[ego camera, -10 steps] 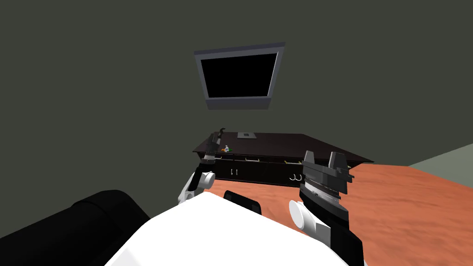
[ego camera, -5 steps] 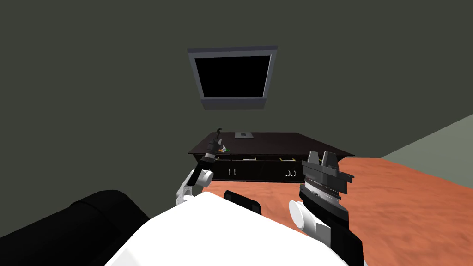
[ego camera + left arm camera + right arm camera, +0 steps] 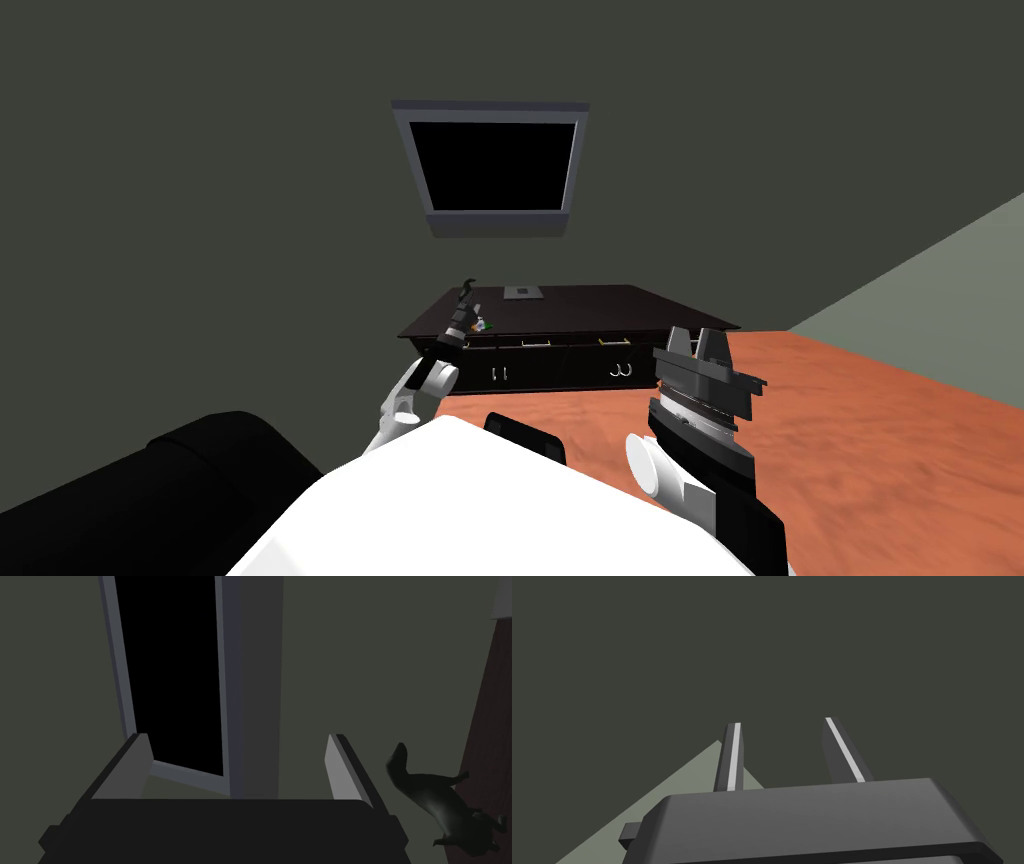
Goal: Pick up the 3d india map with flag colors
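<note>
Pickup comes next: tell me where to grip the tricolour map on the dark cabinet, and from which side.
Probably pinch the map across its middle, from above and the cabinet front: it sits small near the front edge, black figurine behind; finer shape unreadable.

One cabinet [image 3: 600, 303], one screen [image 3: 494, 166], one map [image 3: 480, 325]

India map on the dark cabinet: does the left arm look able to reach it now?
Probably yes. The left arm is right beside the map on the cabinet, jaws open, nothing between; but the jaws aim at the wall, past it.
</note>
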Robot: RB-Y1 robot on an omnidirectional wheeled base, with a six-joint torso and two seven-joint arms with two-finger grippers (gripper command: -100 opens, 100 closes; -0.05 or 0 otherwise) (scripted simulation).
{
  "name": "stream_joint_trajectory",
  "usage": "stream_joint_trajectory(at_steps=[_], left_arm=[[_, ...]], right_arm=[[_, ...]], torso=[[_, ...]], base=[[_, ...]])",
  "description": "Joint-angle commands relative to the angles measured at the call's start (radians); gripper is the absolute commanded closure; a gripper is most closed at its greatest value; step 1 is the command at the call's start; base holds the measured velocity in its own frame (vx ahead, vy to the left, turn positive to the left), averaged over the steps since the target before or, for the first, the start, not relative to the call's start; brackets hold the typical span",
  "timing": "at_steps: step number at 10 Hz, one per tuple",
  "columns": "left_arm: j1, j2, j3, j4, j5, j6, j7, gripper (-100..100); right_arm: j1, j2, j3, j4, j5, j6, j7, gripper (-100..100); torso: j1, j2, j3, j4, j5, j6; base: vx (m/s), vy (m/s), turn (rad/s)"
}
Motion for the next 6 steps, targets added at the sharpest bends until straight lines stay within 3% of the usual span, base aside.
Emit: stream_joint_trajectory(at_steps=[1, 2, 3, 4, 6], left_arm=[[-0.006, 0.013, 0.004, 0.000, 0.008, 0.040, -0.007, -100], [-0.020, 0.044, 0.014, 0.010, 0.029, 0.073, -0.018, -100], [-0.020, 0.044, 0.014, 0.010, 0.029, 0.095, -0.018, -100], [-0.034, 0.077, 0.025, 0.020, 0.051, 0.121, -0.029, -100], [-0.034, 0.077, 0.025, 0.020, 0.051, 0.154, -0.029, -100]], right_arm=[[0.000, 0.000, 0.000, 0.000, 0.000, 0.000, 0.000, 0], [0.000, 0.000, 0.000, 0.000, 0.000, 0.000, 0.000, 0], [0.000, 0.000, 0.000, 0.000, 0.000, 0.000, 0.000, 0], [0.000, 0.000, 0.000, 0.000, 0.000, 0.000, 0.000, 0], [0.000, 0.000, 0.000, 0.000, 0.000, 0.000, 0.000, 0]], torso=[[0.000, 0.000, 0.000, 0.000, 0.000, 0.000], [0.000, 0.000, 0.000, 0.000, 0.000, 0.000], [0.000, 0.000, 0.000, 0.000, 0.000, 0.000], [0.000, 0.000, 0.000, 0.000, 0.000, 0.000], [0.000, 0.000, 0.000, 0.000, 0.000, 0.000]], base=[[0.004, 0.001, -0.061], [0.005, 0.000, -0.118], [0.004, 0.003, -0.064], [0.005, 0.002, -0.130], [0.002, 0.002, -0.044]])
